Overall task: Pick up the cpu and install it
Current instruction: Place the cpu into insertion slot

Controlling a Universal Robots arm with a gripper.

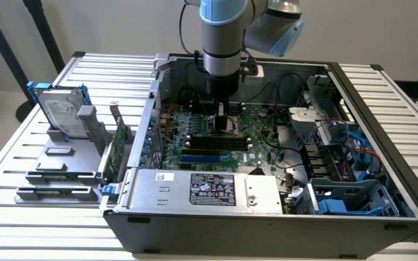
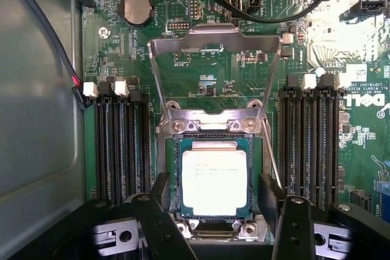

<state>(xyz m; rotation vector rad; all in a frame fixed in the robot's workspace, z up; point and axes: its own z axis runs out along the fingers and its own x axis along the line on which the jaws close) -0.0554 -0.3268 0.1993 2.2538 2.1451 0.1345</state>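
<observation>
The cpu (image 2: 214, 181), a small square chip with a shiny silver-grey top, lies flat in its socket on the green motherboard (image 2: 213, 80). The socket's metal load plate (image 2: 213, 44) is swung up and open behind it. My gripper (image 2: 214, 194) hangs just above the chip, open. Its black fingers (image 2: 159, 190) stand one on each side of the chip, with a small gap to its edges. In the exterior view the gripper (image 1: 222, 124) reaches straight down into the open computer case (image 1: 383, 163) over the socket area, and the cpu is hidden beneath it.
Long black memory slots (image 2: 122, 144) flank the socket on both sides. Black cables (image 2: 274, 10) cross above the load plate. A power supply (image 1: 205, 190) fills the case's front. A hard drive with blue rails (image 1: 60, 111) stands in a grey holder at the exterior view's left.
</observation>
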